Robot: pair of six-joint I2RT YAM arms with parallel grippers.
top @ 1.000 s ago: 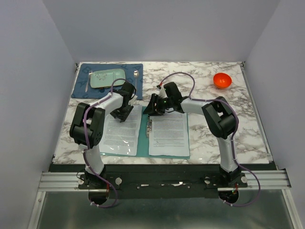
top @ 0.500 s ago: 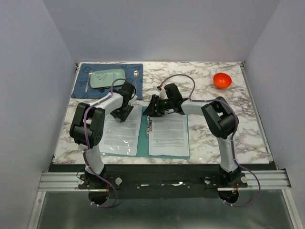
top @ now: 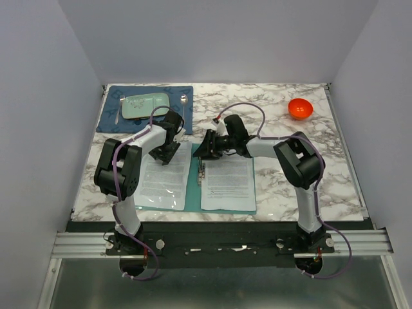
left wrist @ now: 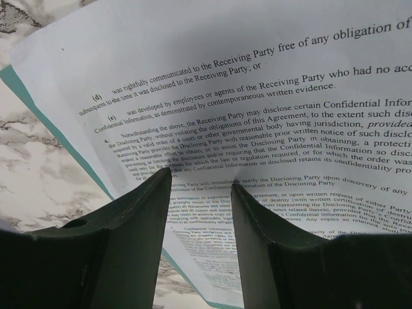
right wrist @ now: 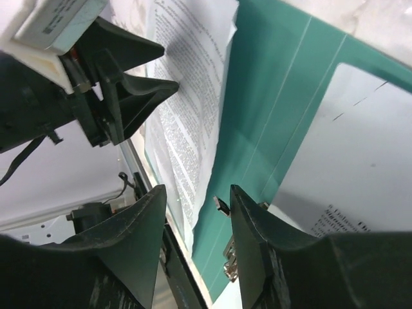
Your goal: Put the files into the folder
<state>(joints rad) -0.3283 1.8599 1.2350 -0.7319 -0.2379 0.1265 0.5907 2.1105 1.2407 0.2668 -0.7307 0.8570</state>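
Far left: dark blue placemat point(top: 108, 120) carrying pale green rectangular plate point(top: 145, 105), spoon point(top: 184, 107) just beside plate. Far right: orange bowl point(top: 300, 108) on marble table point(top: 277, 132).

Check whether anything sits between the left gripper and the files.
Nothing visible does. The left gripper hangs open right over the files, with only printed paper showing between its fingers. The right gripper is off at the spine of the folder, clear of that path.
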